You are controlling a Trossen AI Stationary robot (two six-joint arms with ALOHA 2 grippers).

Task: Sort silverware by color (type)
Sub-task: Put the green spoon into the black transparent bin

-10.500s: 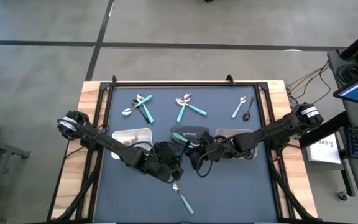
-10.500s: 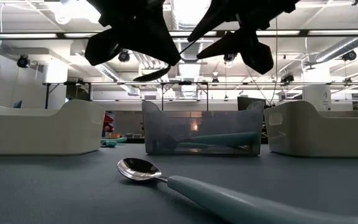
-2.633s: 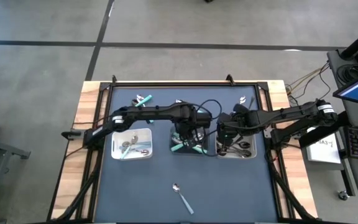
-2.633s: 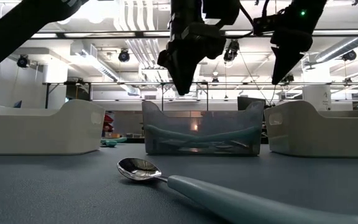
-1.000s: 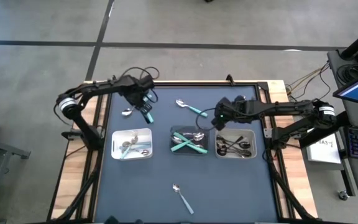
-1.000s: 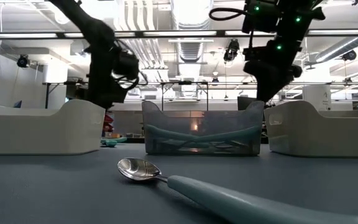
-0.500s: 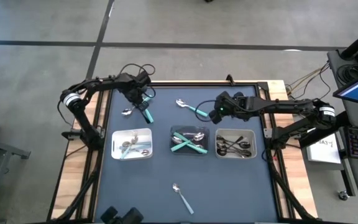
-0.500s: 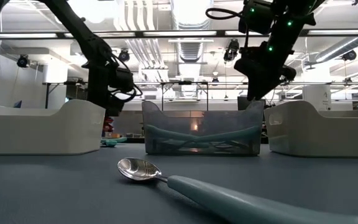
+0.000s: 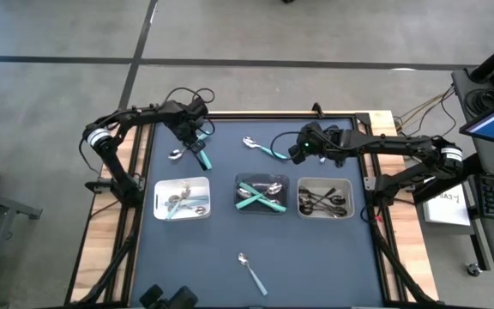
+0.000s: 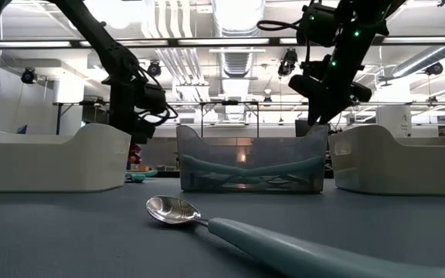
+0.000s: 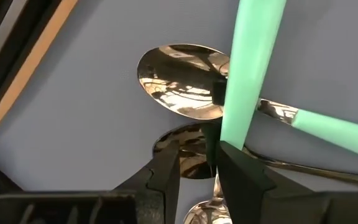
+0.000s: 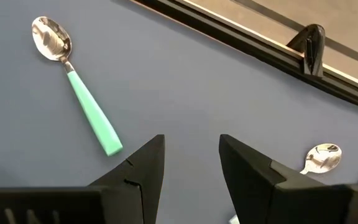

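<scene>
A heap of silverware [image 9: 187, 148] lies at the far left of the mat: silver spoons [image 11: 182, 87] crossed by teal handles [image 11: 247, 74]. My left gripper [image 9: 197, 139] stands low over it, open by a narrow gap [image 11: 199, 158], with a spoon bowl showing between its fingers. One teal handle ends right at one fingertip [image 11: 235, 155]; whether they touch, I cannot tell. My right gripper [image 9: 294, 154] hangs open [image 12: 191, 155] and holds nothing. A teal-handled spoon [image 9: 262, 148] [image 12: 73, 93] lies flat just to its left.
Three small trays sit in a row mid-table: the left [image 9: 157, 197] holds silver pieces, the middle [image 9: 237, 194] teal-handled ones, the right [image 9: 299, 199] dark ones. A teal-handled spoon [image 9: 250, 273] lies alone near the front edge. A silver spoon [image 12: 321, 157] lies at the far right.
My left gripper has come down onto the heap at the far left and then stayed there. My right gripper has gone from beside the right tray toward the far edge and a little right, to beside the lone teal-handled spoon. Some silverware has moved.
</scene>
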